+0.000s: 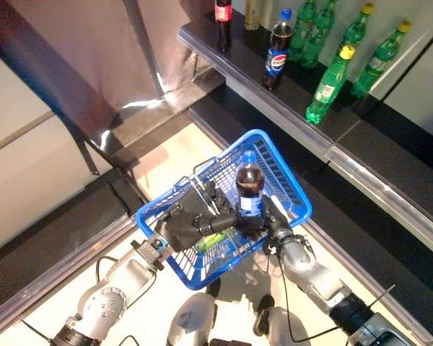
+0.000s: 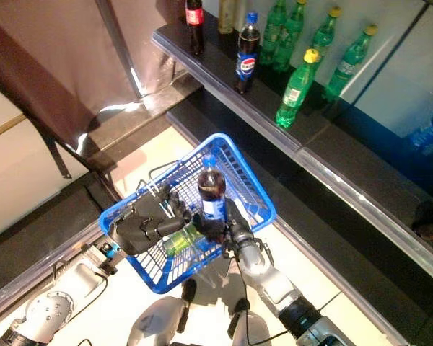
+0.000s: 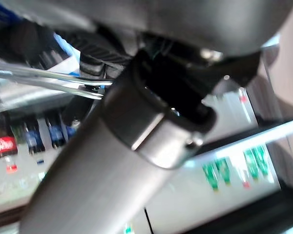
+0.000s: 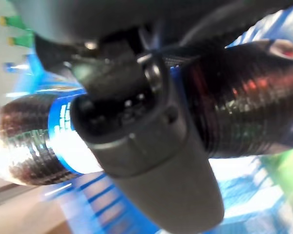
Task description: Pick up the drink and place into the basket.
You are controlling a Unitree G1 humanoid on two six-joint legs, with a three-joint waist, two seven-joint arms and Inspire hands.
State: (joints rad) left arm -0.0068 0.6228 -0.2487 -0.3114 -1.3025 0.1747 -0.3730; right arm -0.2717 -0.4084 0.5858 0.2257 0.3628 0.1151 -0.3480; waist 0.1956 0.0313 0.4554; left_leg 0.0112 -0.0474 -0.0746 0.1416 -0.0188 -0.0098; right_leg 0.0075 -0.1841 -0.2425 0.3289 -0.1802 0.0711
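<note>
Dark shelving runs along the far side of the scene, lined with green plastic bottles and two dark cola bottles, above a pale floor.

Below it, the blue wire shopping basket hangs from the left hand, whose dark fingers are curled round the thin metal handle. A green bottle already lies on its side in the basket's bottom.

The drink — a dark cola bottle with a blue cap and blue label — is in the right hand, whose fingers and thumb wrap the lower body just beneath the label; the right wrist view shows the thumb pressed across the ribbed plastic. The bottle stands roughly upright, cap uppermost, its base inside the basket's rim and over the middle of the basket, just beside the left hand.

What the release turns on is that long axis: it points straight down into the basket, so the bottle looks set to go in base first. Whether the base touches the wire floor or the green bottle yet, I cannot tell — the hand hides it.
</note>
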